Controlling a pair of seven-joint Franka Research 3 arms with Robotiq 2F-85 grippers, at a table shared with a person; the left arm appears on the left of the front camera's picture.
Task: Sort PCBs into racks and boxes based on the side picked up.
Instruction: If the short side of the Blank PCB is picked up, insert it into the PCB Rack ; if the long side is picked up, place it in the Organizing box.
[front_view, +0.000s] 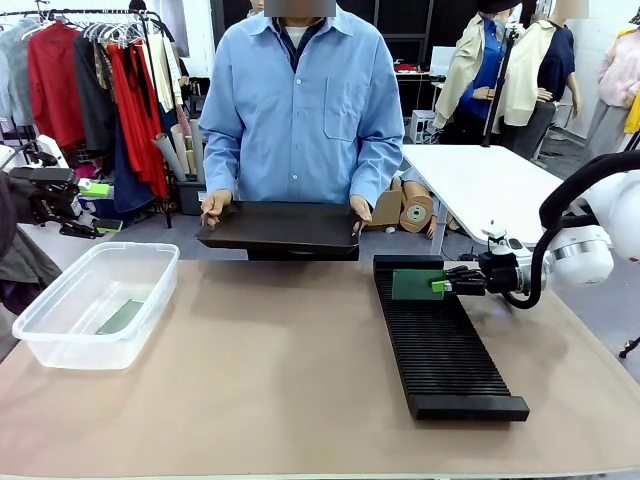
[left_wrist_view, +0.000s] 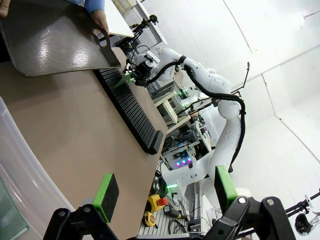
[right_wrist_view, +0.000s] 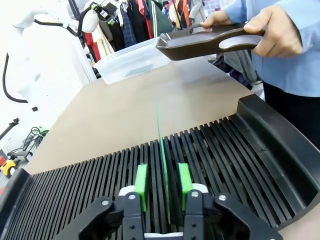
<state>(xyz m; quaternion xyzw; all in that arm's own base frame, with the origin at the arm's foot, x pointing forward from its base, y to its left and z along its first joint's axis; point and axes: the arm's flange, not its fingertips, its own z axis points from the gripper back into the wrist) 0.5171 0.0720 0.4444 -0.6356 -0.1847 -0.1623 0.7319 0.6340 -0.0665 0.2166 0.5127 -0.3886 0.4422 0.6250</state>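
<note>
Green circuit board (right_wrist_view: 162, 165) upright in rack (right_wrist_view: 240, 155) slot; right gripper (right_wrist_view: 163, 186) pads slightly apart beside it; left gripper (left_wrist_view: 165, 192) spread wide.

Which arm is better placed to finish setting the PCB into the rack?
The right. Its gripper has its pads on either side of the PCB, which stands on edge in the rack. The left gripper hangs open, far off beside the box.

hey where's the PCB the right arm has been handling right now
In the front view the PCB stands on edge in a slot at the rack's far end, right of the tray, between the right gripper's slightly parted jaws.
</note>
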